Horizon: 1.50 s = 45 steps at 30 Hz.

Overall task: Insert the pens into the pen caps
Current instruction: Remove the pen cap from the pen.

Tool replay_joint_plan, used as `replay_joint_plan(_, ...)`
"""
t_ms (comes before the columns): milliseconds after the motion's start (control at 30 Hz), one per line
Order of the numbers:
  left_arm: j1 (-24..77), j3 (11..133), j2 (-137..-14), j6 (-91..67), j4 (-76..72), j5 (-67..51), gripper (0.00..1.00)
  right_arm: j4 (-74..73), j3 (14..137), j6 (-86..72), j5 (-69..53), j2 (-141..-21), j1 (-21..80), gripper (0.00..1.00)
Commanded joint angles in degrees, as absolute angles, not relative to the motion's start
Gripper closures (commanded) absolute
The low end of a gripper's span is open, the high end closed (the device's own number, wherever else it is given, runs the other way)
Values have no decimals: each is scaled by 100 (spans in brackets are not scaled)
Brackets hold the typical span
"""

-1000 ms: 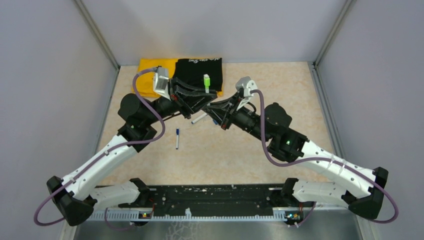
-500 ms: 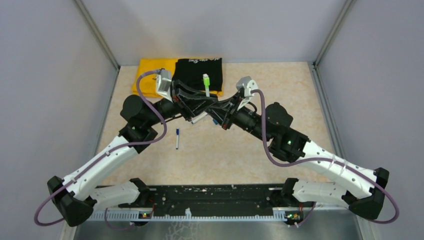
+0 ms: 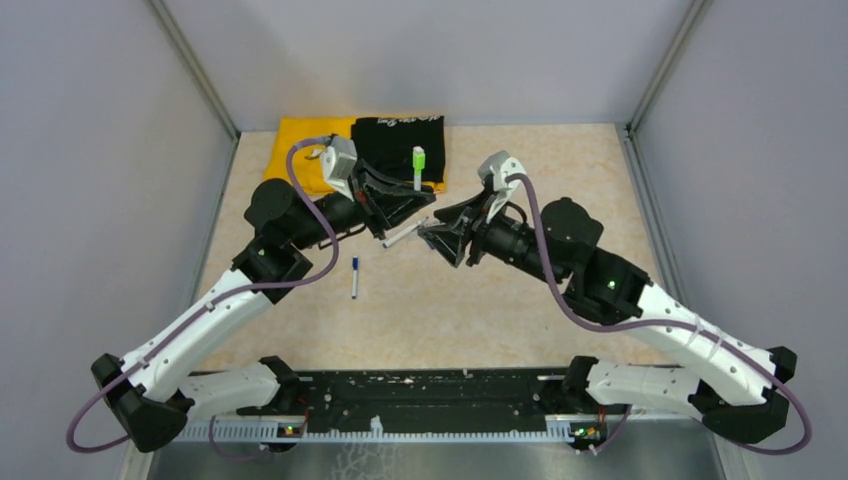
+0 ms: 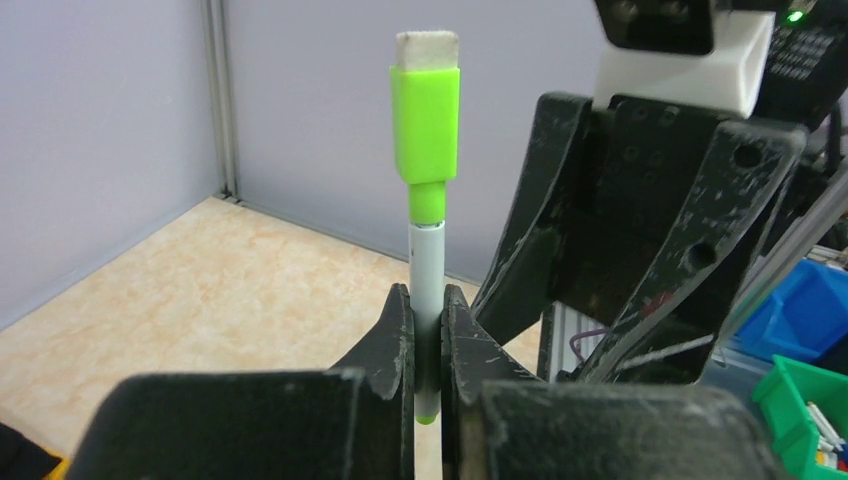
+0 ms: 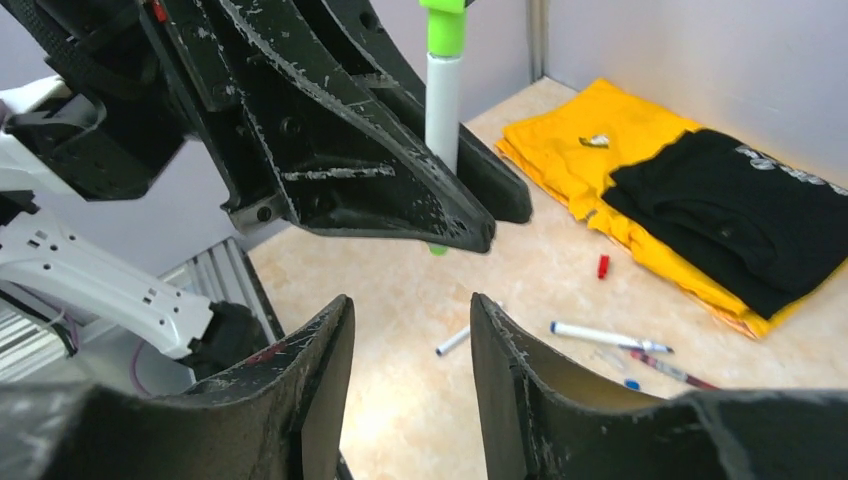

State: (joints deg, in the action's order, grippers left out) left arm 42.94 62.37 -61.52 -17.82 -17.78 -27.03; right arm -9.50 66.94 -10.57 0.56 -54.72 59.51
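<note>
Beige table between grey walls carries a black cloth folded over a yellow cloth at its far edge.

The left gripper is pinched on a white pen, holding it upright in the air in front of the black cloth. A green cap sits on the pen's top end and looks fully seated, so that pair seems finished.

The right gripper is spread and empty, its fingers just beside the left one and below the pen.

More work lies on the table on the near side of the black cloth. A red cap lies alone just off the cloth's edge. Nearer still are another white pen, a maroon pen and a short pen. Farther toward the arms' bases lies a blue-ended pen; whether it is capped I cannot tell.

By my reckoning one pen is done for certain. The held one has yet to be set down, and several pens and caps remain to be paired.
</note>
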Motion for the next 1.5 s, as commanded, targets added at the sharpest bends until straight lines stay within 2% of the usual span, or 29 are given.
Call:
replay_joint_plan(0, 4300, 6555, -6177, -1168, -1280, -2605, 100, -2193, 7708, -993, 543, -5272, 5969, 54)
replay_joint_plan(167, 4298, 6747, -6304, -811, -743, -2847, 100, -3464, 9550, -1143, 1031, -6012, 5896, 54)
replay_joint_plan(433, 4298, 6715, -6325, -640, -509, -3087, 100, -4269, 11671, -1579, 606, -7232, 5634, 54)
replay_joint_plan(933, 4298, 6811, -6469, -463, -206, -3324, 100, -4914, 11845, -1757, 269, -7910, 5301, 56)
replay_joint_plan(1467, 4299, 6807, -6414, -353, -85, -3079, 100, -4730, 11124, -1829, 711, -7513, 5300, 56)
